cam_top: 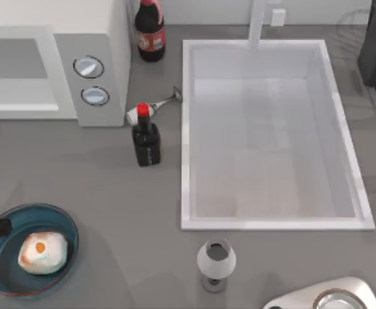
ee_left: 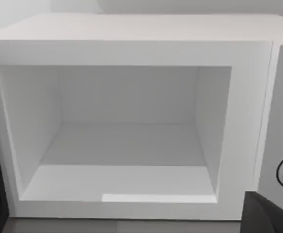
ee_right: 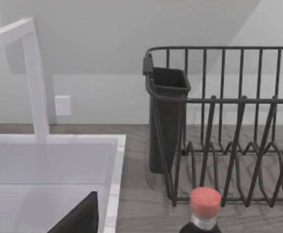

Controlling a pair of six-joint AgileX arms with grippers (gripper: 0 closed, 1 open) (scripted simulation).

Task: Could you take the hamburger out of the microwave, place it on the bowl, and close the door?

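Top view, hamburger (cam_top: 42, 252) in bowl (cam_top: 8, 222), microwave (cam_top: 104, 38) cavity open

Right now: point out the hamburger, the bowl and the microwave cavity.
hamburger (cam_top: 42, 252), top view, on the bun's pale top
bowl (cam_top: 64, 222), top view, on its bare teal inside wall
microwave cavity (ee_left: 127, 145), left wrist view, on the cavity floor

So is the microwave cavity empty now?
Empty: the left wrist view shows the microwave cavity bare, and the hamburger sits in the bowl.
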